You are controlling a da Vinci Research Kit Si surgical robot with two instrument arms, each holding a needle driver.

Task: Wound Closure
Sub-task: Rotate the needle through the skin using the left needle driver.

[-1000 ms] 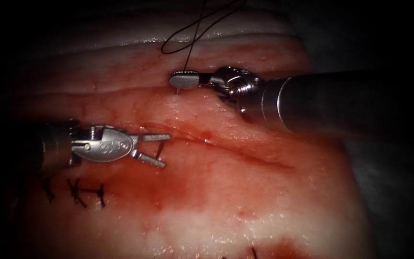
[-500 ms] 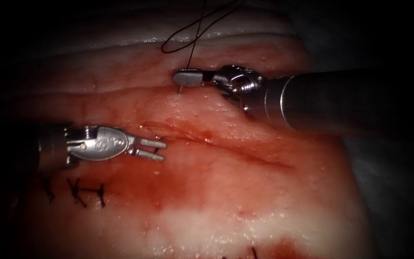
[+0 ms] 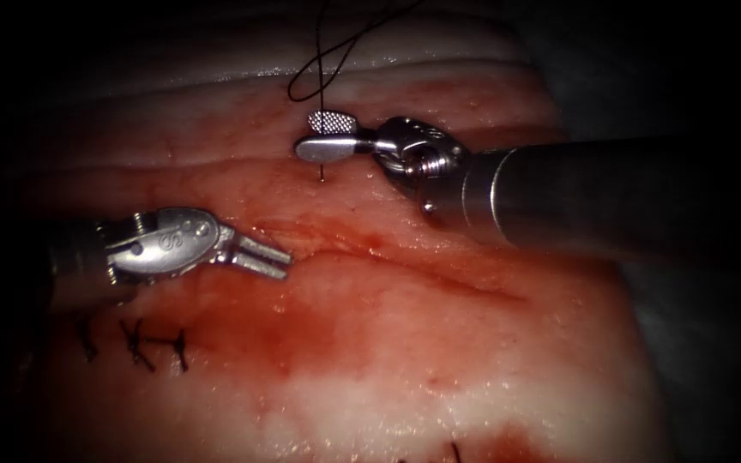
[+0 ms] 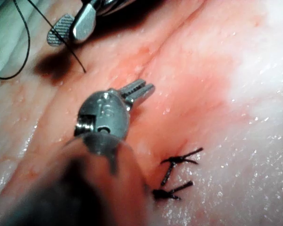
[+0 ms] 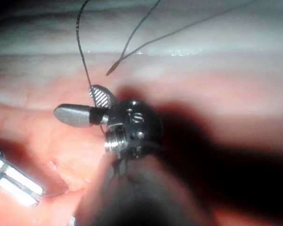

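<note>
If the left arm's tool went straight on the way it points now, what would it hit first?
Most likely the reddish tissue at the cut: the left arm's tool points right and slightly down, its tip already close above the cut's left end. Depth is unclear, so it may already touch.

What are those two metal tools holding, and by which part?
Right tool: nothing; its fingers are open around the needle standing in the tissue. Left tool: fingers shut at the cut; what they hold cannot be told.
</note>
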